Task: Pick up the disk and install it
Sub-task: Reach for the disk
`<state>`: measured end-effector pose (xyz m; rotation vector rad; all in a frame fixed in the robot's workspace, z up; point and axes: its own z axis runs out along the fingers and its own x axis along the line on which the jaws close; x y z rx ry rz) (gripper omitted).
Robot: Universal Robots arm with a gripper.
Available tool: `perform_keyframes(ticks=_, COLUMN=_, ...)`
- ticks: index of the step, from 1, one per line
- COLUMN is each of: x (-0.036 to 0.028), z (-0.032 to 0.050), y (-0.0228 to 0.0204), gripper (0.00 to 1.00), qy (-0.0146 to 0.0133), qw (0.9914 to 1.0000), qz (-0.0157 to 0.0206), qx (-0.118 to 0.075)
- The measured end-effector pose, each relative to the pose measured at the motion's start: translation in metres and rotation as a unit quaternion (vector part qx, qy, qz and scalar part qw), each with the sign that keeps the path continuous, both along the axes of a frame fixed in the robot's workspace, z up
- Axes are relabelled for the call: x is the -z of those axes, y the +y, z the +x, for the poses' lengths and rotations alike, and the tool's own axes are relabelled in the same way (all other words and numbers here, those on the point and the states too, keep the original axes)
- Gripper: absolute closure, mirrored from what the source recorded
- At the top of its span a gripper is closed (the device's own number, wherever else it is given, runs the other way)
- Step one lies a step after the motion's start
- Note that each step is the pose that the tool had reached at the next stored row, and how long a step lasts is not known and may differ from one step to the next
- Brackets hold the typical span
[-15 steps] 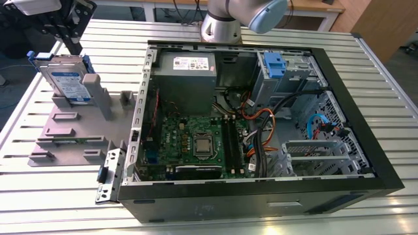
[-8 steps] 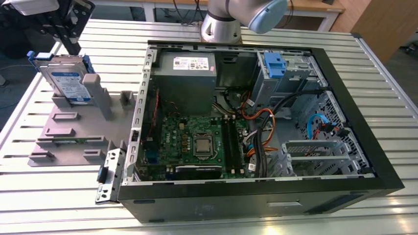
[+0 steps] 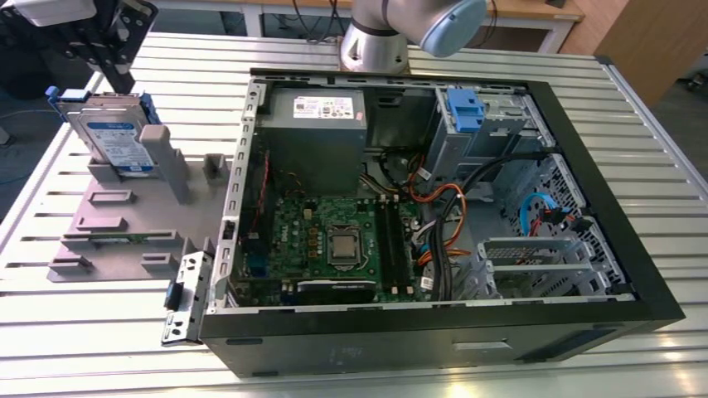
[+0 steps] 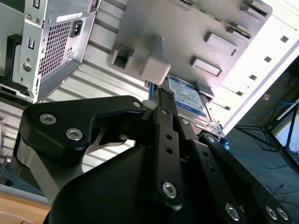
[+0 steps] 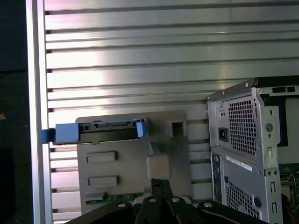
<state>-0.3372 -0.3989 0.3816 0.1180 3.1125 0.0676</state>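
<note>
Gripper (image 5: pixel 158 183): fingers pressed together, gripping nothing, poised over the disk (image 3: pixel 116 137). Disk: upright on edge in grey holder (image 3: pixel 111 222), upper left of exterior view, beside open computer case (image 3: pixel 443 333).

At eleven o'clock in the exterior view, the picture's edge cut off the gripper (image 3: pixel 115 80) above its fingers, and at twelve o'clock it cut the arm (image 3: pixel 409 29). A grey post (image 3: pixel 164 166) hid the disk's (image 3: pixel 111 137) lower corner. In the second wrist view the gripper's links covered most of the disk.
</note>
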Motion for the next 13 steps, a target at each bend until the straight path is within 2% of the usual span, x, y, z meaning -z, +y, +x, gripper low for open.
perform_keyframes(ticks=13, x=0.0006, z=-0.0046, y=0.0, gripper=0.9, qy=0.0, qw=1.0, qz=-0.0001, qx=0.0)
